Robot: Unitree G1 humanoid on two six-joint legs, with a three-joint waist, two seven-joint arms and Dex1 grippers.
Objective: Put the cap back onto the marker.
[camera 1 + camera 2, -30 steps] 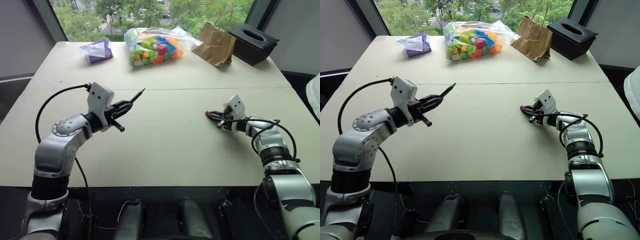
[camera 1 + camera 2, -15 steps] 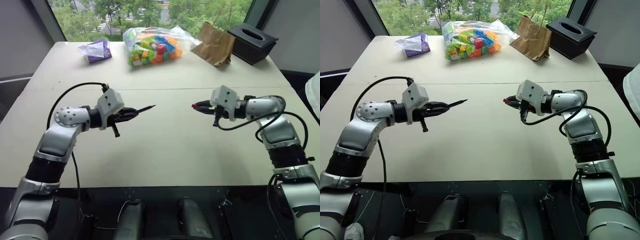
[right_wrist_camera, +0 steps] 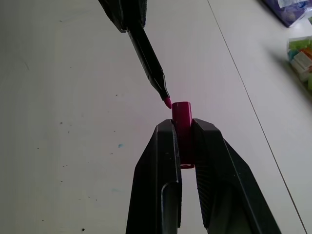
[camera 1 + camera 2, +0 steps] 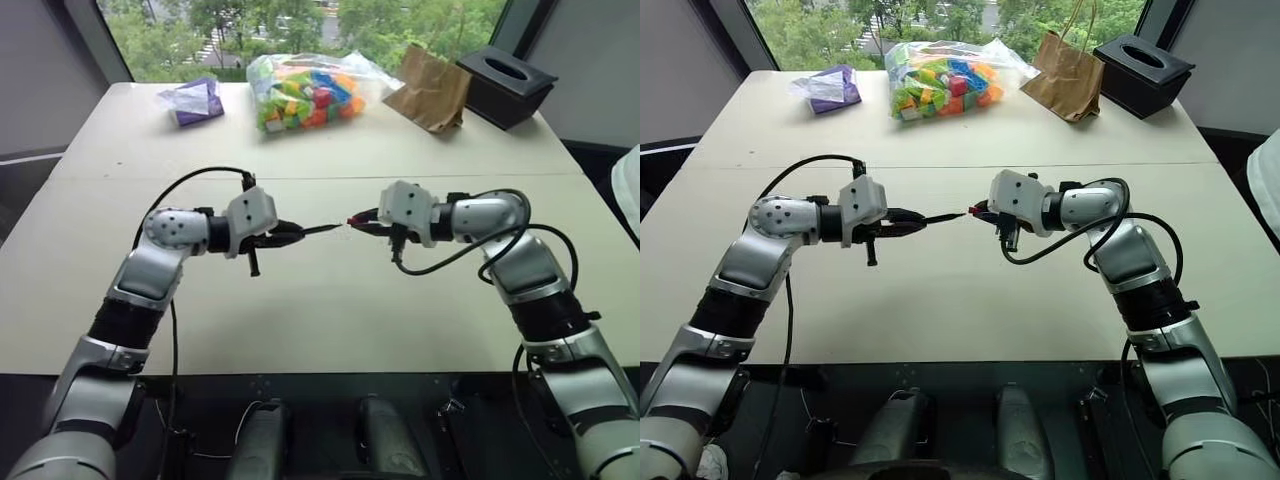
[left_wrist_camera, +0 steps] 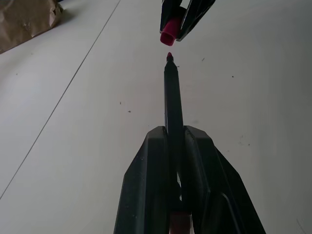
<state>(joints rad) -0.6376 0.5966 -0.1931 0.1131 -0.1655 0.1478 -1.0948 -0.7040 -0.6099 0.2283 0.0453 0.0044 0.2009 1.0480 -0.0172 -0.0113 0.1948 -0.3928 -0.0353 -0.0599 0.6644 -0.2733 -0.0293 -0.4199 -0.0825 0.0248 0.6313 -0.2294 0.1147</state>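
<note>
**Inspector A:** The left gripper (image 5: pixel 178 161) is clamped on the marker (image 5: pixel 172 100), whose barrel runs out past its fingertips with the pinkish tip leading. The right gripper (image 3: pixel 181 141) is clenched on the cap (image 3: pixel 182 116), open mouth facing the marker.

**Inspector B:** We note the change against a second ago: both arms have swung inward over the table (image 4: pixel 330 330). The right one, which sat low and far out with the cap, has lifted and come across. The left has turned the marker from pointing up and away to lying nearly level.

**Inspector A:** Agreed. The tip now sits just short of the cap's mouth, apart, and a little off its axis as the right wrist view shows it.

**Inspector B:** We judge transport finished and only insertion outstanding. A slight correction in line looks necessary first; otherwise the tip may catch the cap's rim.
</note>
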